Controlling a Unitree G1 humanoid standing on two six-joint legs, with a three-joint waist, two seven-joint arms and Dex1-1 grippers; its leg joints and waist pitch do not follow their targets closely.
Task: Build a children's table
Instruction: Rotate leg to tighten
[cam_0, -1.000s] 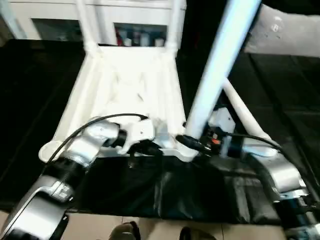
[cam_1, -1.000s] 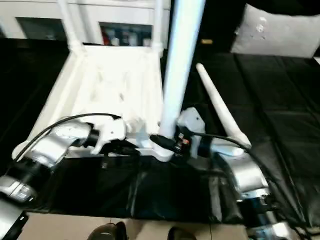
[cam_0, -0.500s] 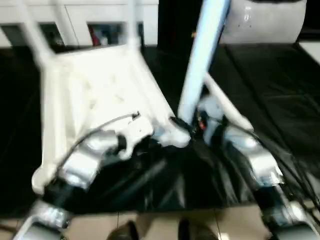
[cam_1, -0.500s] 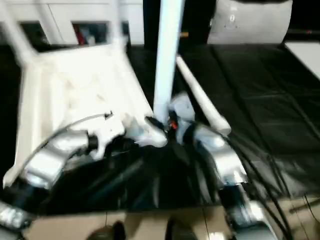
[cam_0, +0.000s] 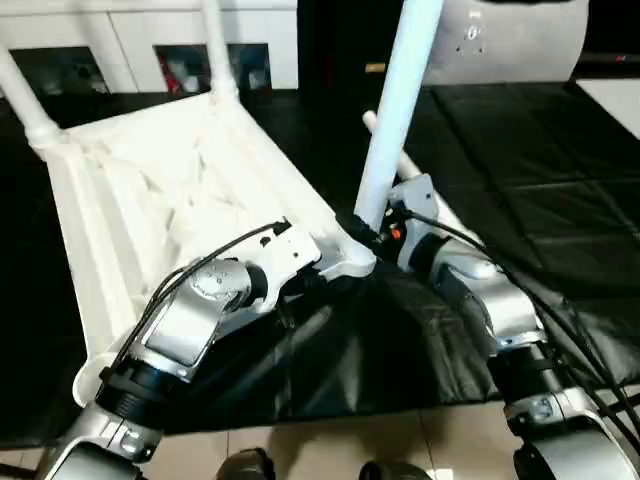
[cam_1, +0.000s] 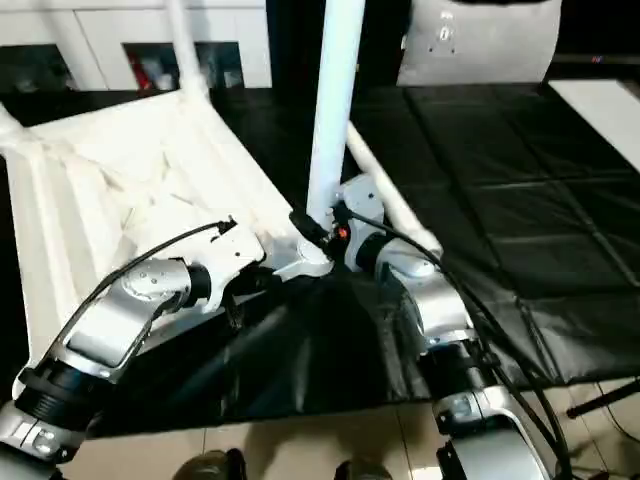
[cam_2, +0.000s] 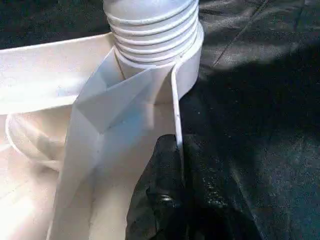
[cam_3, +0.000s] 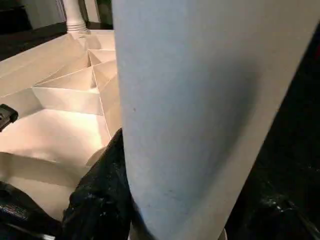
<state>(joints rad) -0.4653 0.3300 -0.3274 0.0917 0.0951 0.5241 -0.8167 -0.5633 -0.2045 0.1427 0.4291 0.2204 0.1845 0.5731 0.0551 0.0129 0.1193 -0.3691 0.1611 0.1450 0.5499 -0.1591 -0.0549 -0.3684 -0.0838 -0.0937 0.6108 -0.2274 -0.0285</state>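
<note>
The upturned children's table lies on the black desk, two far legs seated. The right pincer grips a third leg (threads showing) in its near socket; the left pincer clamps the rim. One leg lies loose.

Head stereo pair: both eyes look forward and down over the silver forearms onto the black-covered counter, from slightly offset positions. Both share the upturned table top, the upright leg at its near corner socket, and both arms. Left wrist view: set very close, facing along the left end effector toward the threaded base of the leg in the socket. Right wrist view: nearer still, facing the leg's shaft, with the ribbed underside beyond, an area also covered by the head pair.
</note>
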